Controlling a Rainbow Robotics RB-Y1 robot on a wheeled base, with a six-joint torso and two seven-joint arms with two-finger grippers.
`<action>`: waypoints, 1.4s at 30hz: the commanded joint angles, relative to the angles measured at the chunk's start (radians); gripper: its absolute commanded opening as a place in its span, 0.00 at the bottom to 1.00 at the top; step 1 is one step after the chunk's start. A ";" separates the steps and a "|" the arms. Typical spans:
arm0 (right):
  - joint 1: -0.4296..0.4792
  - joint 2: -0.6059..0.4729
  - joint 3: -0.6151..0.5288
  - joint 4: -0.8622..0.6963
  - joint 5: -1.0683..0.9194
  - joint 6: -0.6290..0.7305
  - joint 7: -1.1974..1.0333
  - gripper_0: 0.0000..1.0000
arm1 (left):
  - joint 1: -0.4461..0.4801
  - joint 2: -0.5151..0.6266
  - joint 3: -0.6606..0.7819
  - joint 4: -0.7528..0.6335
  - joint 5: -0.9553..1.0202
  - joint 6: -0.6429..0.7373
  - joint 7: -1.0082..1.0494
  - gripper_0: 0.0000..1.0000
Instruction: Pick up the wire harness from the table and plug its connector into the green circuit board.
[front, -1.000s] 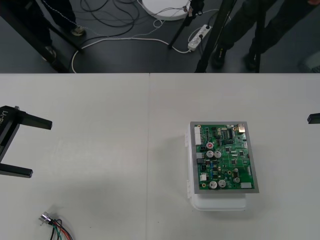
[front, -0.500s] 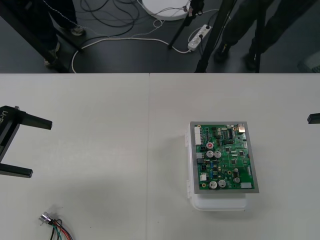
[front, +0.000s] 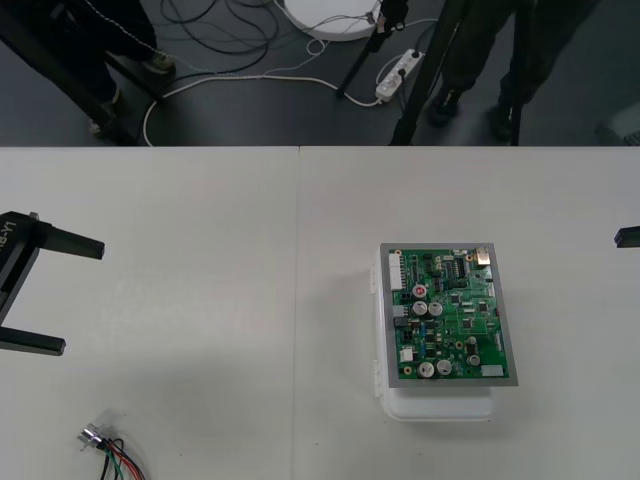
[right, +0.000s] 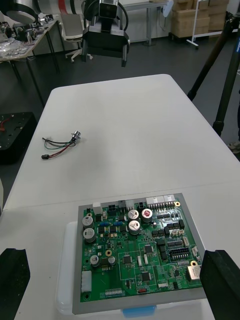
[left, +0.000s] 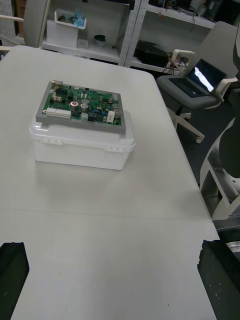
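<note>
The wire harness (front: 110, 452) lies on the table near the front left corner, its round metal socket toward the left gripper and its red, black and green wires trailing toward the front edge. My left gripper (front: 84, 297) hangs open at the left side, a short way behind the harness. The green circuit board (front: 450, 315) sits on its white base (front: 440, 405) right of centre, with nothing plugged in from the harness. At the right edge, one finger (front: 627, 236) of my right gripper pokes in. In the right wrist view its fingers (right: 12, 280) stand far apart, open, with the board (right: 135, 250) close ahead and the harness (right: 60, 145) far beyond.
A seam (front: 298, 300) runs front to back down the middle of the table. Bare tabletop lies between the harness and the board. Across the table in the right wrist view stands the left gripper (right: 104, 42).
</note>
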 joint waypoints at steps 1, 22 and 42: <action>-0.013 0.002 0.012 -0.002 0.003 -0.007 -0.042 1.00 | 0.018 0.046 0.035 -0.023 -0.004 0.018 -0.016 1.00; -0.013 0.002 0.012 -0.002 0.003 -0.007 -0.042 1.00 | 0.018 0.046 0.035 -0.023 -0.004 0.018 -0.016 1.00; -0.013 0.002 0.012 -0.002 0.003 -0.007 -0.042 1.00 | 0.018 0.046 0.035 -0.023 -0.004 0.018 -0.016 1.00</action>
